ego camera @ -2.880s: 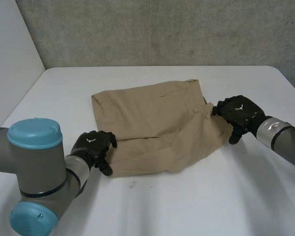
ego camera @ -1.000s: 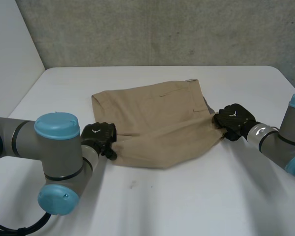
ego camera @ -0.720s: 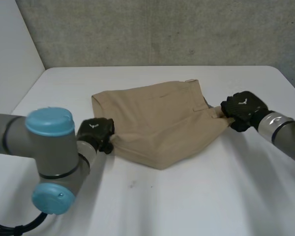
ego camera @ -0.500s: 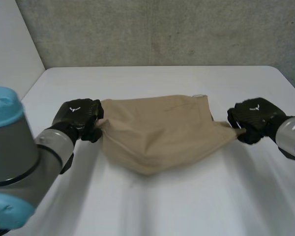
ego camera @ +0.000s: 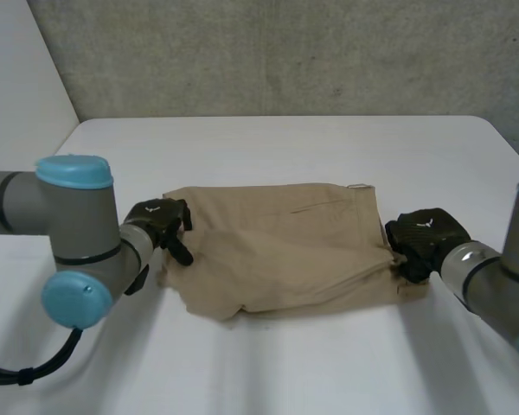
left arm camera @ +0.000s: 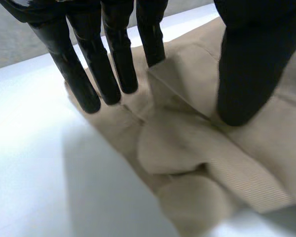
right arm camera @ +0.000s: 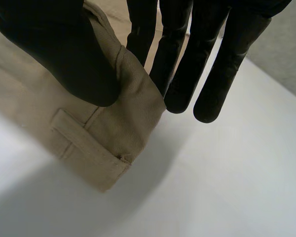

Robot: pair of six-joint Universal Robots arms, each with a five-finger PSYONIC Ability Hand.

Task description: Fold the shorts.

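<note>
a: where did the shorts (ego camera: 285, 246) lie?

b: flat on the white table (ego camera: 268, 143), near its middle. they were tan, doubled over on themselves, with their long side running from one hand to the other.

a: and the left hand (ego camera: 160, 223)?

b: at the shorts' left end, on the edge there. in its wrist view the fingers (left arm camera: 113, 69) were straight, tips down on the cloth beside that edge. the thumb (left arm camera: 244, 69) pressed the cloth well apart from them. a ridge of cloth stood up between them and touched one finger, but i saw nothing pinched. so the hand was spread and only resting on the cloth.

a: the right hand (ego camera: 419, 235)?

b: at the opposite end, on the waistband corner. its thumb (right arm camera: 64, 49) lay on top of that corner and its straight fingers (right arm camera: 212, 64) stood just behind the corner's edge. the cloth was nipped between thumb and fingers. a belt loop (right arm camera: 71, 136) showed on the corner just past the thumb's tip.
</note>
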